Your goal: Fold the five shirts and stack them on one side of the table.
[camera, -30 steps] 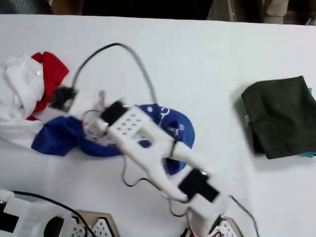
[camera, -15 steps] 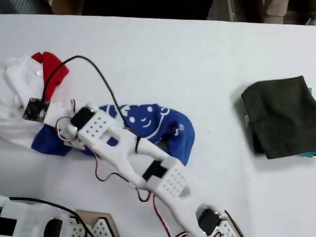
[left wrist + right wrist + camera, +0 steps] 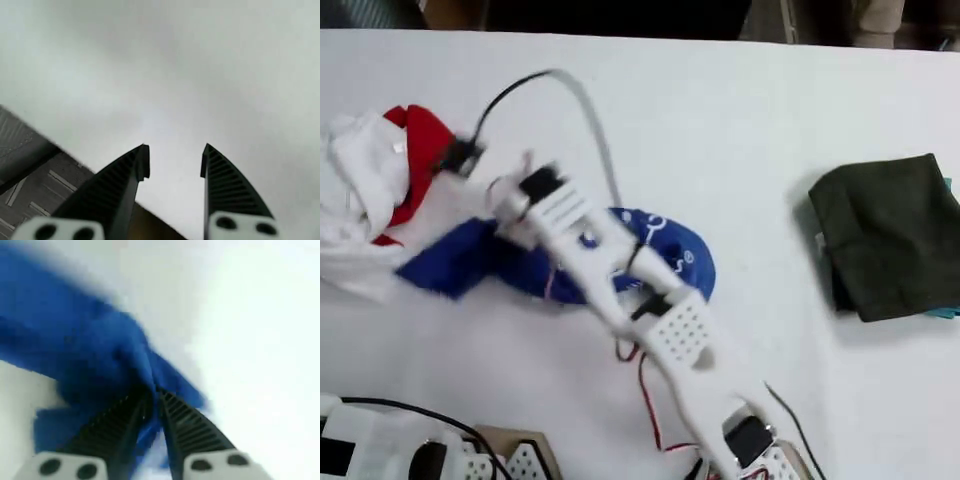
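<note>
A blue shirt with a white print lies crumpled left of the table's centre. My right gripper is shut on a fold of this blue shirt; in the high view the right arm stretches across the shirt to its left part. White and red shirts lie in a heap at the far left. A folded dark green shirt rests at the right edge on a teal one. My left gripper stands open over bare table, holding nothing.
A black cable loops from the right arm's wrist over the table's middle. The arm bases and boards sit at the near edge. Bare white table spans the far side and the centre right.
The right arm has swung away from the near left toward the table's middle, dragging the blue shirt's left part with it. The cable loop has shifted. The green stack is unchanged.
</note>
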`<action>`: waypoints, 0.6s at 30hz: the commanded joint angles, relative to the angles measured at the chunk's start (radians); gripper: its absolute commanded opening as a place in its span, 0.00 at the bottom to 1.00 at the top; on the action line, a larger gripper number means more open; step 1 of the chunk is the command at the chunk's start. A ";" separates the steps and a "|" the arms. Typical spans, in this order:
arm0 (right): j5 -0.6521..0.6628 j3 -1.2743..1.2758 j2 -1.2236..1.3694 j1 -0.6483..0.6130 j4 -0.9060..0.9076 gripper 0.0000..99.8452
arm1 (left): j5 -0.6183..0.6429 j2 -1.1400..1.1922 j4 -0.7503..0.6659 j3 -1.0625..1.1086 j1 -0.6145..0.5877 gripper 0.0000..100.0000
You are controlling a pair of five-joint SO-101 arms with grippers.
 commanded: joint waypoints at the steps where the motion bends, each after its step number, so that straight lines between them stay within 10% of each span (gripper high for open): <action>1: 0.003 -0.135 -0.087 0.131 0.124 0.02 | -0.005 -0.046 -0.011 0.051 0.092 0.20; 10: 0.009 -0.287 -0.142 0.458 0.346 0.02 | 0.149 -0.046 -0.014 0.110 0.370 0.20; 18: 0.011 -0.259 -0.151 0.501 0.354 0.11 | 0.253 -0.046 -0.014 0.110 0.597 0.20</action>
